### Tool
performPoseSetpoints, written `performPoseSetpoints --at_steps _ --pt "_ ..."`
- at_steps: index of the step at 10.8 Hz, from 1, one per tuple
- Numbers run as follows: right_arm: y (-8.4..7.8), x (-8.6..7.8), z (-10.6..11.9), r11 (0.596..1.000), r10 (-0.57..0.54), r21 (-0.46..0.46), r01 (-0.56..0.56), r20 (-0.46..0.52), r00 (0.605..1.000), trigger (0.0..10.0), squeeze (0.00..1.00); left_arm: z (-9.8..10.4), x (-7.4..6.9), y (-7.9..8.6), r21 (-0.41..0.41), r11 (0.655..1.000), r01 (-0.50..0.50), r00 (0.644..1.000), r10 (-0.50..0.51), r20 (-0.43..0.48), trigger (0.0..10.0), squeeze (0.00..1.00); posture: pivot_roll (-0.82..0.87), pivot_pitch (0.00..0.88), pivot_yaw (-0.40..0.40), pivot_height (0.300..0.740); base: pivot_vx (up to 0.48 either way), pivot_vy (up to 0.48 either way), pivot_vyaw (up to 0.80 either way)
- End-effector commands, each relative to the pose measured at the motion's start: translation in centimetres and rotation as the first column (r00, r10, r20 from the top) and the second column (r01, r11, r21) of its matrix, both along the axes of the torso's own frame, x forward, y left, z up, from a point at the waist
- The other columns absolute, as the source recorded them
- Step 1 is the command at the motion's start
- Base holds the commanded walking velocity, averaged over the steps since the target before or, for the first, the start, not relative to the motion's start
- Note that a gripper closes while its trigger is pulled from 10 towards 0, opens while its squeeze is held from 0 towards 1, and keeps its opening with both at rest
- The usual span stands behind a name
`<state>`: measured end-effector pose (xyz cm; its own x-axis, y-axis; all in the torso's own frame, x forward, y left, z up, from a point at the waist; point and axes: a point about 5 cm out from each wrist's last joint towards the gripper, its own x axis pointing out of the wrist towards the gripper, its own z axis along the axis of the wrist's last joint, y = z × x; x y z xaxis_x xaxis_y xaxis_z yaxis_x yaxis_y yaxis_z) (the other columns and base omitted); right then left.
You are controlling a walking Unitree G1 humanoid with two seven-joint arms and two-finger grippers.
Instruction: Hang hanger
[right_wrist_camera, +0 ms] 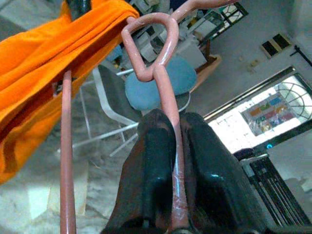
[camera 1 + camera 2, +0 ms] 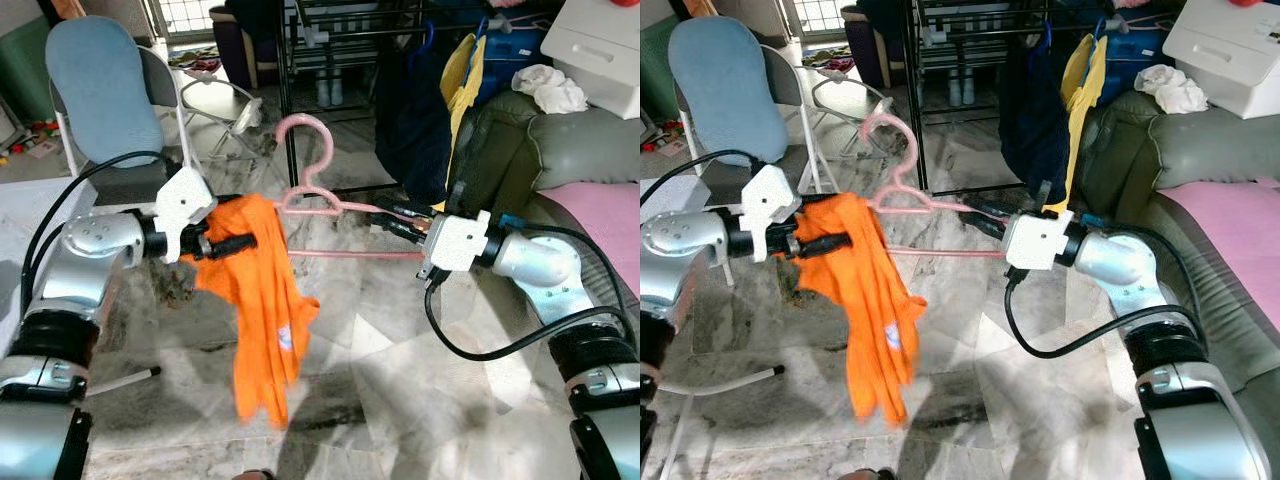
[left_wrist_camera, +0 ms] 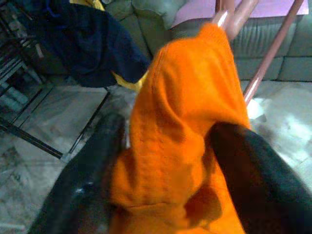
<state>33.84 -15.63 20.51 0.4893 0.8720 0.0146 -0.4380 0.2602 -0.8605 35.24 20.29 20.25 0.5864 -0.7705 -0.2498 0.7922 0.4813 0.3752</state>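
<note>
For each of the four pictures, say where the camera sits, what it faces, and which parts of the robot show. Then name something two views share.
Left eye: on the head, looking down at both arms, the pink hanger and orange cloth.
Right eye: beside it, same scene; left tool, right tool.
Left wrist: along its fingers, open around the cloth.
Right wrist: along its fingers, clamping the hanger, toward the blue chair.
Shared: hanger and cloth in all views.

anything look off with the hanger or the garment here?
Yes. The orange garment is bunched at one end of the pink hanger instead of spread across it, drooping toward the floor. The left gripper is open around that cloth; the right gripper clamps the hanger's other arm.
</note>
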Motion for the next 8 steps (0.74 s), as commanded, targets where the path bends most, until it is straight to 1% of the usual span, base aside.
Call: performPoseSetpoints --at_steps 1,3,5,6,8 --pt "0.3 0.2 1.0 1.000 0.006 0.011 -0.007 0.051 0.999 10.0 0.00 0.4 0.2 -0.1 -0.014 1.000 -0.005 1.000 0.005 0.020 0.0 0.00 -0.02 0.066 0.056 0.740 0.000 0.000 0.00" --pt "0.8 0.2 0.9 1.000 0.018 0.003 -0.019 0.085 0.996 10.0 0.00 -0.7 -0.2 -0.5 -0.009 1.000 0.024 0.999 -0.025 -0.024 0.0 0.00 -0.02 0.065 0.055 0.740 0.000 0.000 0.00" --pt "1.0 0.3 1.6 0.999 0.007 0.043 -0.013 0.140 0.990 10.0 0.00 -1.7 -0.5 -0.9 -0.014 0.999 0.044 0.997 -0.045 -0.066 0.0 0.00 -0.03 0.073 0.052 0.740 0.000 0.000 0.00" --pt "1.0 0.4 1.7 0.999 0.004 0.048 -0.011 0.150 0.989 10.0 0.00 -2.4 -0.7 -1.2 -0.016 0.998 0.057 0.993 -0.058 -0.102 0.0 0.00 -0.03 0.073 0.052 0.740 0.000 0.000 0.00" --pt "1.1 0.4 1.9 0.998 0.000 0.060 -0.010 0.162 0.987 10.0 0.00 -3.6 -1.2 -1.4 0.007 0.996 0.093 0.980 -0.090 -0.175 0.0 0.00 -0.03 0.075 0.051 0.740 0.000 0.000 0.00"
